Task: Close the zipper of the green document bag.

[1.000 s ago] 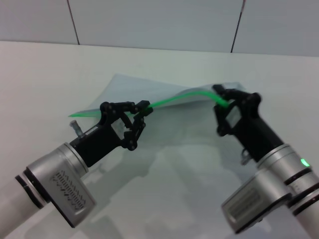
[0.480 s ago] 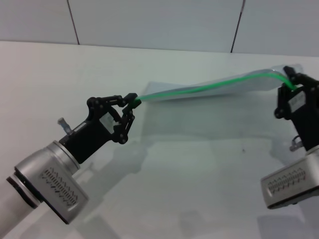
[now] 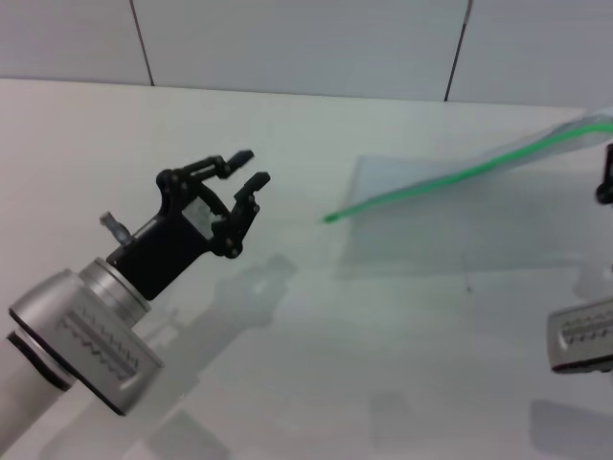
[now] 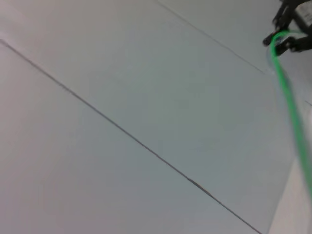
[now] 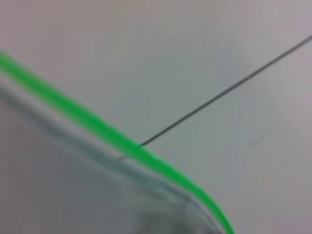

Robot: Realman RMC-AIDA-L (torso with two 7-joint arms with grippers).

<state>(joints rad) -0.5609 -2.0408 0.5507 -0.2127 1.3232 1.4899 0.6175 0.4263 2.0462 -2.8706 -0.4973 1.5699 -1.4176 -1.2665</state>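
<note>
The green document bag (image 3: 450, 225) is a translucent pouch, its left part on the table and its right end lifted toward the picture's right edge. The zipper (image 3: 460, 177) runs as a bright green line along its upper edge. My left gripper (image 3: 246, 169) hangs open and empty, well left of the zipper's free end. Only a black sliver of my right gripper (image 3: 605, 180) shows at the right edge of the head view. In the left wrist view the right gripper (image 4: 285, 39) is shut on the far end of the zipper (image 4: 292, 117). The right wrist view shows the zipper (image 5: 112, 134) close up; no slider tab can be made out.
The white table (image 3: 383, 364) spreads around the bag. A panelled wall (image 3: 287, 43) with dark seams rises behind it. My right arm's silver wrist (image 3: 584, 335) sits at the lower right edge.
My left gripper has let go of the zipper's left end and opened. My right gripper has moved far right, dragging the bag with it, almost out of the head view.
</note>
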